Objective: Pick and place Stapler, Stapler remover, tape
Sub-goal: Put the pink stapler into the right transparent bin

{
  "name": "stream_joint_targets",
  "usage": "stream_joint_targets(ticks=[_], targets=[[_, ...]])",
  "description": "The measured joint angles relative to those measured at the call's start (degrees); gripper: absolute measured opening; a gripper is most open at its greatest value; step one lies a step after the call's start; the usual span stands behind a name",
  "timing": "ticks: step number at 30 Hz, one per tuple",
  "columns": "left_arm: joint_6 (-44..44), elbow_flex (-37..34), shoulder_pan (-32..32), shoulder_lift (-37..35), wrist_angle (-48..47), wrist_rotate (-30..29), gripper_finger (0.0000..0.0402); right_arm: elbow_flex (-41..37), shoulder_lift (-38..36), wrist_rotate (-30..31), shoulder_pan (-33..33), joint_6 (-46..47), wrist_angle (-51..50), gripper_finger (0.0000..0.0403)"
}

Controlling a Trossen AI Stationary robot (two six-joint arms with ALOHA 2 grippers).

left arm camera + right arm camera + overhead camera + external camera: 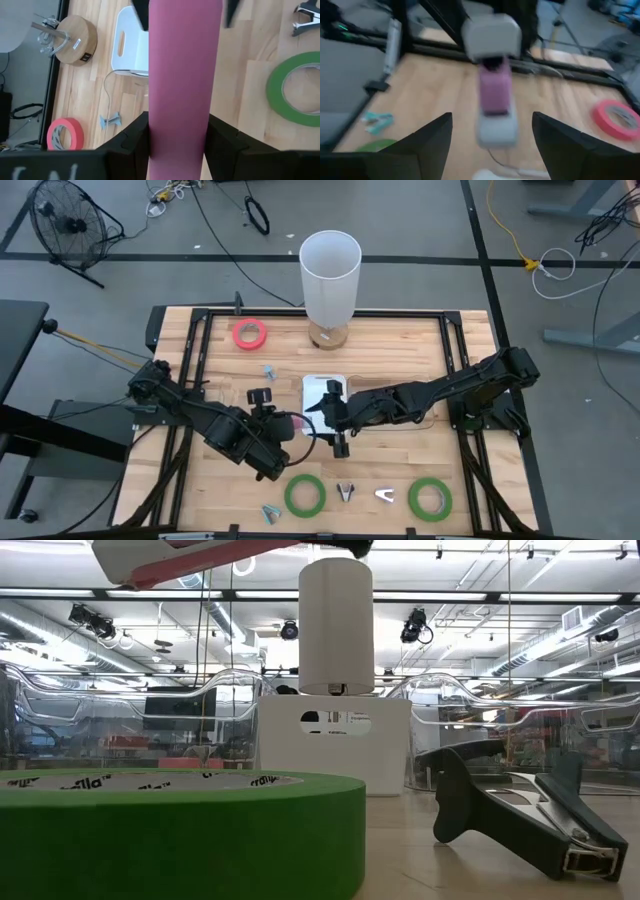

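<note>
My left gripper (177, 145) is shut on the pink-and-white stapler (184, 65) above the table's middle; the stapler also shows high up in the low view (180, 560). My right gripper (492, 135) faces it, open. Its fingers (140, 11) stand on either side of the stapler's far end; I cannot tell whether they touch it. Two green tape rolls (305, 493) (430, 498) lie flat near the front edge. Between them lie two stapler removers (347, 492) (385, 496). A red tape roll (250, 333) lies at the far left. My left gripper pinches the stapler's two long sides (180, 132) between its two fingers, at one end. The stapler runs on across the fingers, slanting up and away from them. It is lifted clear of the table.
A tall white cylinder (330, 270) on a round wooden base stands at the far middle. A white box (322, 385) sits under the two grippers. Small blue clips (270, 370) (270, 512) lie on the wood. Black rails (190, 380) run along the table's sides.
</note>
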Motion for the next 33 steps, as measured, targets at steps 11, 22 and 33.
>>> stream_joint_targets(ticks=[11,22,33], targets=[[3.16,-0.04,0.0,0.0,2.98,-0.98,0.0147,0.11,1.39,-2.44,0.04,-2.21,9.74,0.0274],[4.66,-0.04,0.33,0.04,4.58,-1.48,0.0147,0.11,1.95,0.74,-0.15,-2.58,9.5,0.0271],[8.97,-0.04,0.44,0.04,8.87,-2.15,0.0147,0.09,1.96,0.58,-0.17,-2.12,8.57,0.0162]])
